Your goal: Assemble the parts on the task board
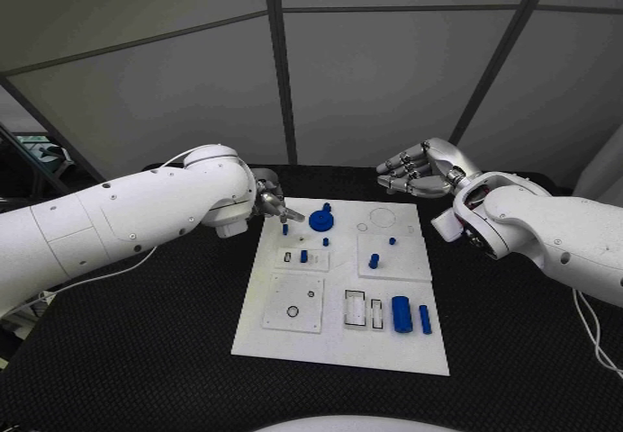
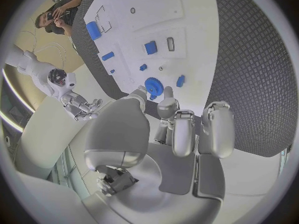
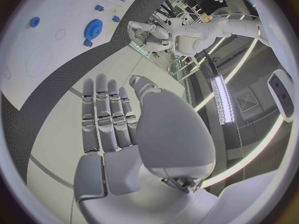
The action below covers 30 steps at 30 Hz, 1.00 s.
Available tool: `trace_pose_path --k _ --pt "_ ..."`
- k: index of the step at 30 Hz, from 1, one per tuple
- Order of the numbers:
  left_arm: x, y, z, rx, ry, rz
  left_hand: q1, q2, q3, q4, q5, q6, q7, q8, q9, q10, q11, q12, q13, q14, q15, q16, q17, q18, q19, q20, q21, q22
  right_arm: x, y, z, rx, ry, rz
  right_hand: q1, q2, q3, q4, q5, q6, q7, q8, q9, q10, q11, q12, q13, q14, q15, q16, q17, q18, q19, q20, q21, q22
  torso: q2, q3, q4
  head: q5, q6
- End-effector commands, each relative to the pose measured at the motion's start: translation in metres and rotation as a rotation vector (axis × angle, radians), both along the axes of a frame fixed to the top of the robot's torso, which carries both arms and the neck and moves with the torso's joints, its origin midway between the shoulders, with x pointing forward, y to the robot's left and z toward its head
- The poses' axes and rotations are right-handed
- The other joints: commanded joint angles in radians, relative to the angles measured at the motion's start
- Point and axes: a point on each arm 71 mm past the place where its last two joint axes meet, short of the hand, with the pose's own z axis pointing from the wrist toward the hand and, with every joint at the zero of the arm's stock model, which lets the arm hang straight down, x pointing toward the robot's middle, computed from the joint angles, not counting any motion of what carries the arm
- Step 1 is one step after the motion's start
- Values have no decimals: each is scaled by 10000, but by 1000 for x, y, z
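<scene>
At the far left corner of the white task board (image 1: 340,351), the left hand (image 1: 273,203) is seen beside a blue gear (image 1: 323,216), its fingers curled together in the left wrist view; whether the gear is touched cannot be told. Nothing is held by the right hand (image 1: 418,171), which hangs past the far right corner with fingers straight and slightly apart in its wrist view. Other blue parts (a cylinder (image 1: 401,314) and a bar (image 1: 425,319) near the front) lie unplaced. Judged from this, the gear is the step in hand; a firm pinch would be needed next.
</scene>
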Motion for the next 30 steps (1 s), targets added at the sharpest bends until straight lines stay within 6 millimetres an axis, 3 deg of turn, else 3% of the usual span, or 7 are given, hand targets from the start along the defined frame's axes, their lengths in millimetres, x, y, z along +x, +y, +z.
trace_pose_path --k 1,3,11,16,23,30 --pt "8 3 -2 238 472 -133 108 46 -114 17 -8 -57 91 -161 -165 -214 48 -233 -283 828 122 -87 1956 158 -95 28 -86 102 0 2 1 56 -12 92 -82 -23 -9 41 35 -52 17 -47 -4 -7 45 -61 -9 11 26 -53 -11 99 54 20 -31 -16 22 -6 -21 26 36" --pt "15 6 -1 178 387 62 80 126 -176 34 -7 -102 144 -301 -324 -451 98 -525 -646 807 165 -129 1908 195 -190 67 -204 -53 0 2 1 56 -9 97 -82 -23 -9 41 35 -52 17 -47 -4 -7 45 -61 -9 11 26 -53 -11 99 54 20 -31 -16 28 -6 -27 28 43" --pt "31 13 -7 241 441 436 -77 232 -316 59 -10 49 139 -360 -505 -377 102 -448 -594 838 177 -52 1996 179 -133 98 -161 34 0 2 1 54 2 82 -104 9 -1 59 54 -49 14 -42 -2 0 42 -57 -18 23 25 -65 -10 102 67 23 -52 -30 39 -21 -4 -10 23" --pt "34 13 -13 442 691 405 -133 231 -391 58 -11 131 120 -354 -556 -332 87 -403 -560 847 168 -33 2016 167 -95 96 -125 92 0 3 1 59 8 107 -104 9 -1 59 54 -49 14 -42 -2 0 42 -57 -18 23 25 -65 -10 102 67 23 -52 -30 18 -6 -3 27 -14" --pt "36 9 -23 627 991 280 -172 239 -444 58 -11 176 109 -352 -590 -296 78 -363 -522 854 160 -16 2035 154 -59 93 -89 149 0 4 1 62 18 139 -111 23 5 66 64 -49 12 -41 -1 0 40 -56 -23 27 24 -72 -9 103 75 23 -63 -37 24 -22 -16 41 -28" --pt "36 7 -29 700 1165 187 -188 259 -477 53 -11 218 97 -346 -616 -256 68 -319 -478 861 153 0 2052 137 -14 88 -40 223 0 5 1 63 25 162 -111 23 5 66 64 -49 12 -41 -1 0 40 -56 -23 27 24 -72 -9 103 75 23 -63 -37 11 -9 -5 40 -38"
